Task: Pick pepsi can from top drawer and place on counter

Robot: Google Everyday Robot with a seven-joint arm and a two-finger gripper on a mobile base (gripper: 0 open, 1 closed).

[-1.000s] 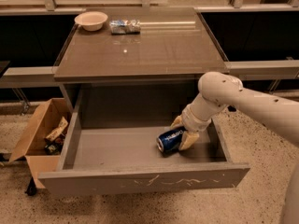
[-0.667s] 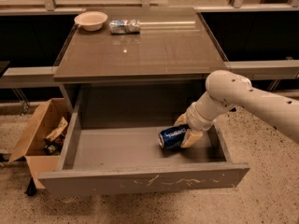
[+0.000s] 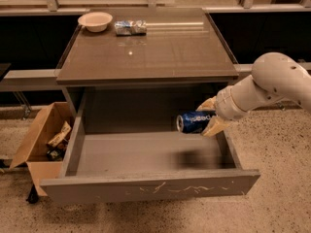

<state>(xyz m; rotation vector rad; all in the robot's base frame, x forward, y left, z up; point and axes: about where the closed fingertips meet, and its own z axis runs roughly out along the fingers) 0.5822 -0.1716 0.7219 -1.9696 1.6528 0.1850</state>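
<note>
The pepsi can point(image 3: 193, 122) is dark blue with white lettering and lies sideways in my gripper point(image 3: 210, 116), which is shut on it. I hold it in the air above the right part of the open top drawer point(image 3: 146, 187), just below the counter's front edge. Its shadow falls on the drawer floor beneath it. The drawer is pulled out, with a scratched pale-streaked front panel. The counter point(image 3: 160, 52) is a glossy dark brown top above the drawer. My white arm point(image 3: 272, 84) reaches in from the right.
A cream bowl point(image 3: 95, 21) and a silvery wrinkled packet point(image 3: 130, 27) sit at the counter's back left. An open cardboard box point(image 3: 41, 140) with scraps stands on the floor left of the cabinet. A rail runs behind.
The gripper has lifted the pepsi can off the drawer floor and raised it up toward the counter's front edge. The arm has pulled back to the right.
</note>
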